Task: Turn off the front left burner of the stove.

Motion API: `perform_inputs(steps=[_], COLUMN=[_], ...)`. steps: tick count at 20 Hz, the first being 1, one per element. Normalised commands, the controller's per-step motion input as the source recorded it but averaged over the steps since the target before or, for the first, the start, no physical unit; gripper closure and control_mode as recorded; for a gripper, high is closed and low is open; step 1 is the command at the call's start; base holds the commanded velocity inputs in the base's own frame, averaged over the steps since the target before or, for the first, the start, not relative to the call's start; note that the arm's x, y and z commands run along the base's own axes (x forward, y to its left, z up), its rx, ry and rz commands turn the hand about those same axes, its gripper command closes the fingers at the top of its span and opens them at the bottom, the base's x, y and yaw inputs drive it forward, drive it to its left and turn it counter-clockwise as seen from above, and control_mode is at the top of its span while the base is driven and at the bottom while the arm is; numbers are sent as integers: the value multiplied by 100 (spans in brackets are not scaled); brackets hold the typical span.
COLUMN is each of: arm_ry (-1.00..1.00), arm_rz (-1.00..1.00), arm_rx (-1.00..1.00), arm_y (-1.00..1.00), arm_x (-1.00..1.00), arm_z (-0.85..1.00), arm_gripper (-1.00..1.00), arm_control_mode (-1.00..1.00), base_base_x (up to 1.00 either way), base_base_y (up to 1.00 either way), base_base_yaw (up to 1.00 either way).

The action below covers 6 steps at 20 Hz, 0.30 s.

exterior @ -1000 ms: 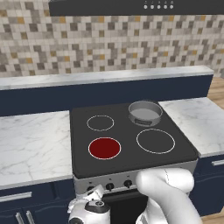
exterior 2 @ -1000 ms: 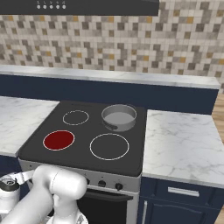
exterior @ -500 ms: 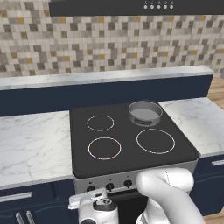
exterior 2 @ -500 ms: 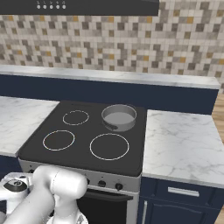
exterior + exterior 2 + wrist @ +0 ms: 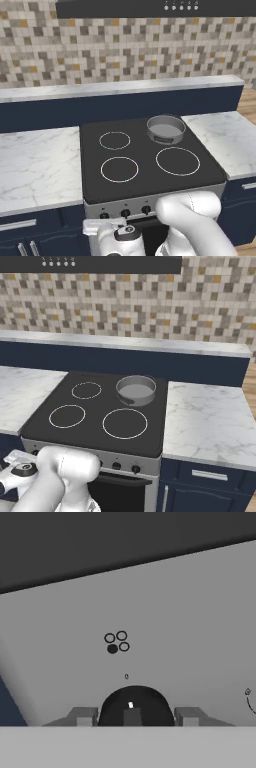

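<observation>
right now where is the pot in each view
Left base view: the pot sits upper right of centre, on the cooktop's back right ring.
Right base view: pot at centre, same back right ring.
Hand view: no pot in it.
Shared landmark: the front left burner, dark.

Glossy white, bulbous arm (image 5: 192, 220) with rounded segments, a black circular joint cap ringed in grey on the wrist, and a gripper (image 5: 134, 717) with small grey blocky fingers (image 5: 82, 716).
</observation>
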Motion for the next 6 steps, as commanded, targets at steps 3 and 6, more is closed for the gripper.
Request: perform_inputs(steps=[3,6], arm_ry=[-3,-4], arm_rz=[-15,-18], arm_rx=[39,34], arm_y=[0,0], arm_x=[0,1], arm_z=[23,4], arm_gripper=[100,100], arm_control_mode=[-100,-100], base_base_x=[0,0], base_base_y=[0,0], base_base_yaw=[0,0])
